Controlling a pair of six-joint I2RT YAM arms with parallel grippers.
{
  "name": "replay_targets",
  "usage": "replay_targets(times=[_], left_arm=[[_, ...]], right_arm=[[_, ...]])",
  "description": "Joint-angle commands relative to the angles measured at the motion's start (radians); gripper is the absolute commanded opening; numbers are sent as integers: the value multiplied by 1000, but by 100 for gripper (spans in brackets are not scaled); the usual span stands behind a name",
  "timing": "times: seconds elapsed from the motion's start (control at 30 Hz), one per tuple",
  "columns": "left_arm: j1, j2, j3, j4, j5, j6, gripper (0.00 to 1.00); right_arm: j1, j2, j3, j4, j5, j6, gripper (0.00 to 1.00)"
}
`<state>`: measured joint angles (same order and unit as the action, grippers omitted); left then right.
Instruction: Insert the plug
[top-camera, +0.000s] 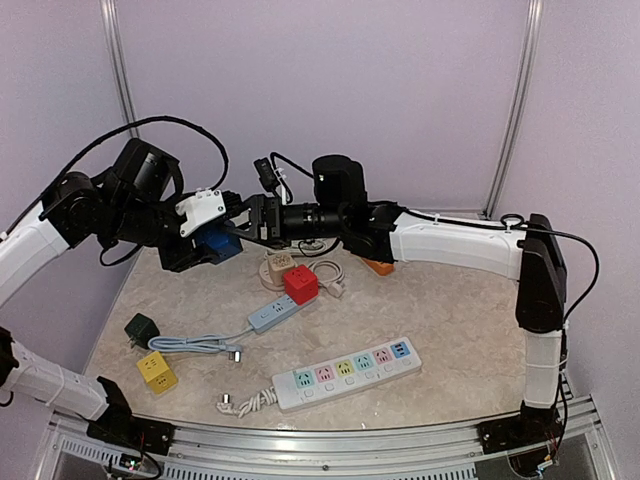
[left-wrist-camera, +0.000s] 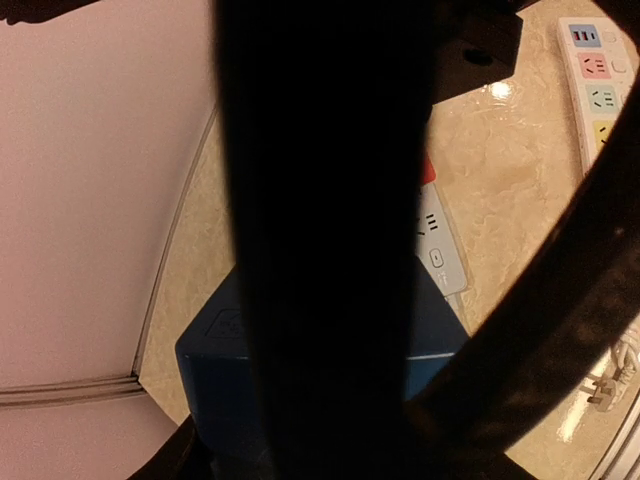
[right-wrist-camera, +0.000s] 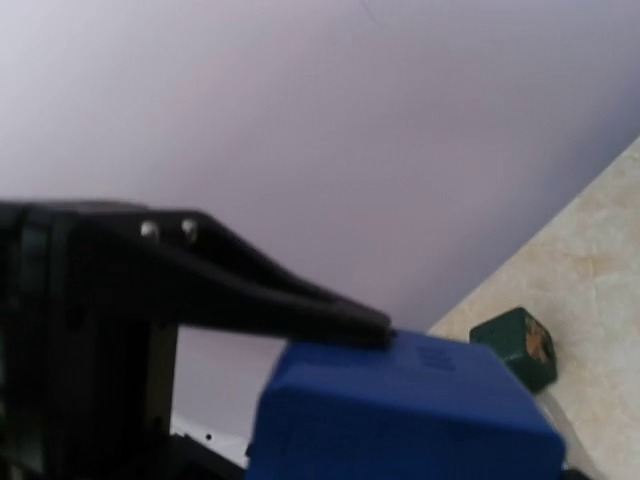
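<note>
Tabletop (top-camera: 450, 300), blue cube (top-camera: 222, 248) in left end effector (top-camera: 212, 240)

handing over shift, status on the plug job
left gripper shut on blue cube, held off table. right gripper open, finger against cube. blue cube not plugged in yet.

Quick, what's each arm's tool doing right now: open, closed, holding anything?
Left tool: closed on the blue cube, holding it.
Right tool: open, right beside the cube, not holding anything.
</note>
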<state>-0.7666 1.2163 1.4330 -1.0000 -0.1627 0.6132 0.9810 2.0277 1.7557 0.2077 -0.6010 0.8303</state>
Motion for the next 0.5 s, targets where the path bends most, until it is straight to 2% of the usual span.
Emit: replay_targets(times=[0.0, 0.23, 0.3, 0.33, 0.4, 0.47], left_arm=[[-15, 6, 37, 8, -36, 4, 0], [-28, 17, 48, 14, -18, -10, 0], [-30, 21, 56, 16, -19, -10, 0], [-30, 21, 59, 16, -21, -10, 0], [-30, 22, 57, 17, -27, -6, 0], [-30, 22, 51, 22, -35, -3, 0]], right_arm=[[2, 59, 24, 51, -27, 66, 96], [1, 110, 70, 4, -49, 62, 94], [2, 124, 82, 2, -64, 67, 89], [2, 128, 87, 3, -76, 68, 82], [3, 130, 90, 13, -105, 70, 61], [4, 133, 95, 22, -147, 73, 44]])
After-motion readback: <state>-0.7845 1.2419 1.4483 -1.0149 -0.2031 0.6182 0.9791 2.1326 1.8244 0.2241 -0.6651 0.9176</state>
